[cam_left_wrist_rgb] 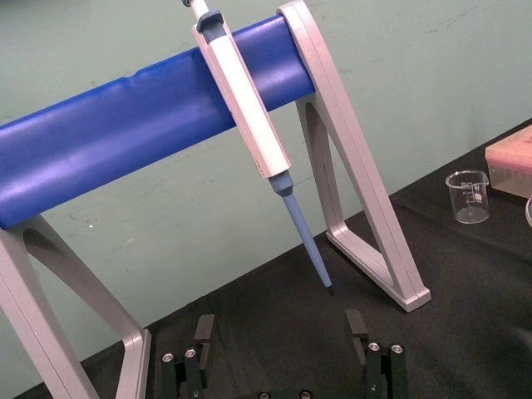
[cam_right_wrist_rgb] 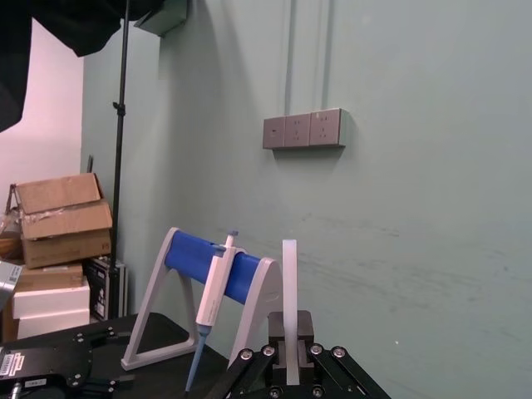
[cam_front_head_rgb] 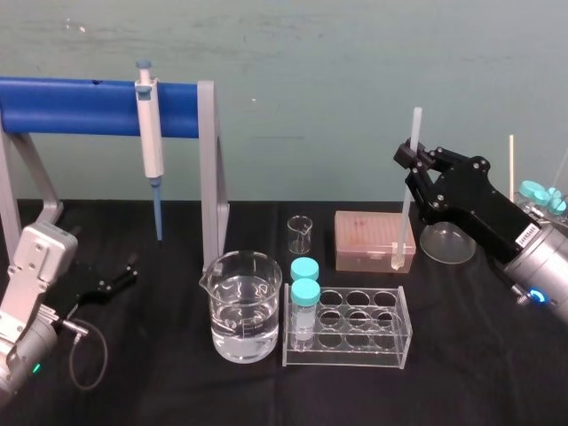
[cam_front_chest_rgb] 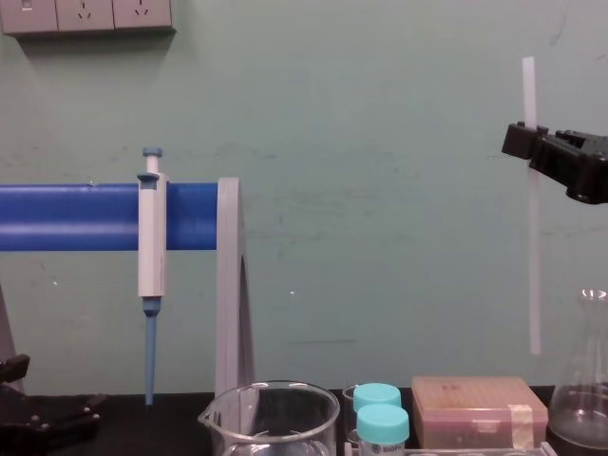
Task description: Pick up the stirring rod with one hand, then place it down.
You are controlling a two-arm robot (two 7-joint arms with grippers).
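The stirring rod (cam_front_head_rgb: 408, 191) is a thin translucent white stick, held upright at the right of the table. My right gripper (cam_front_head_rgb: 409, 162) is shut on its upper part, with a short length sticking out above the black fingers. In the chest view the stirring rod (cam_front_chest_rgb: 533, 247) hangs from the right gripper (cam_front_chest_rgb: 527, 142) with its lower end clear above the pink box (cam_front_chest_rgb: 480, 410). The right wrist view shows the stirring rod (cam_right_wrist_rgb: 289, 291) rising from between the fingers. My left gripper (cam_front_head_rgb: 124, 271) rests low at the left of the table, open (cam_left_wrist_rgb: 280, 328) and holding nothing.
A beaker of water (cam_front_head_rgb: 244, 306) stands front centre beside a clear tube rack (cam_front_head_rgb: 373, 342) with two teal-capped tubes (cam_front_head_rgb: 305, 293). Behind are a small beaker (cam_front_head_rgb: 300, 233), the pink box (cam_front_head_rgb: 373, 240) and a flask (cam_front_head_rgb: 448, 241). A pipette (cam_front_head_rgb: 151, 142) hangs on the blue-barred stand (cam_front_head_rgb: 80, 106).
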